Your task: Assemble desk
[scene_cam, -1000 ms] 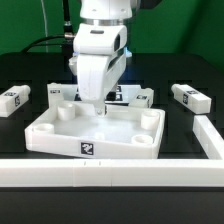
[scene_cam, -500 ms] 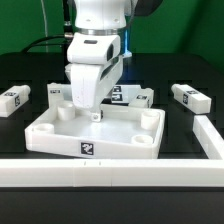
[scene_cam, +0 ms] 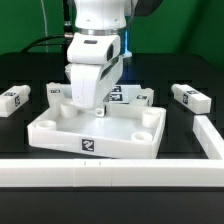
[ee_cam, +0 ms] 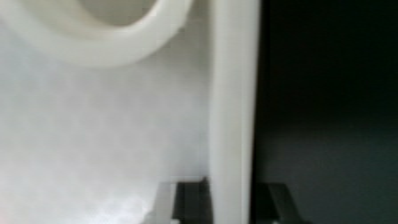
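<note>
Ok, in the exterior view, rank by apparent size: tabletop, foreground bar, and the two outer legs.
1. foreground bar: longest, but nearest the camera, so unsure against the tabletop.
2. tabletop.
3. leg at the exterior view's left and leg at the exterior view's right: alike, not ranked.

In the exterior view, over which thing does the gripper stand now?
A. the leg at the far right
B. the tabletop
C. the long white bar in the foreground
B: the gripper hangs low over the rear part of the tabletop, and the wrist view shows the tabletop's rim wall running between its fingers.
</note>
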Controlling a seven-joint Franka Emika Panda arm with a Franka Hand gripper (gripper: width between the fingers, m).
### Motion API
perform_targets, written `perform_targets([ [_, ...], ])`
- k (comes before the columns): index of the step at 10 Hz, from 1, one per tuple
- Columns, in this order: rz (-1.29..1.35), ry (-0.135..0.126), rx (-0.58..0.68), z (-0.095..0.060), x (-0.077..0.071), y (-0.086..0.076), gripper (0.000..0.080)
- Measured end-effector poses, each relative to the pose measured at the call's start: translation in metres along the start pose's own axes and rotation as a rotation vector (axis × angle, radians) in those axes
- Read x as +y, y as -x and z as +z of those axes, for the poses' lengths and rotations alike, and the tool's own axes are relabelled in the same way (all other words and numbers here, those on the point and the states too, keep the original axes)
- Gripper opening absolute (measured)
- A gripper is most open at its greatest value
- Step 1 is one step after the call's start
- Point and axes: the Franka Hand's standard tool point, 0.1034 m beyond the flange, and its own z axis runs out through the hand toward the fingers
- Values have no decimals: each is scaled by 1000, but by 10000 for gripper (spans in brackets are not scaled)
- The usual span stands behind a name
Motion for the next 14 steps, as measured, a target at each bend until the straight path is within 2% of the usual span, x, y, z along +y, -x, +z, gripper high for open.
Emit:
perform_targets([
  [6,-33,2,-1,0,1,0,57],
  [8,-153,-9,-12,-1,15,-10,58],
  [9,-187,-2,-7,-1,22,-17,58],
  [10,-195,0,-4,-1,23,-22,58],
  [14,-192,-1,-4,-1,23,-21,58],
])
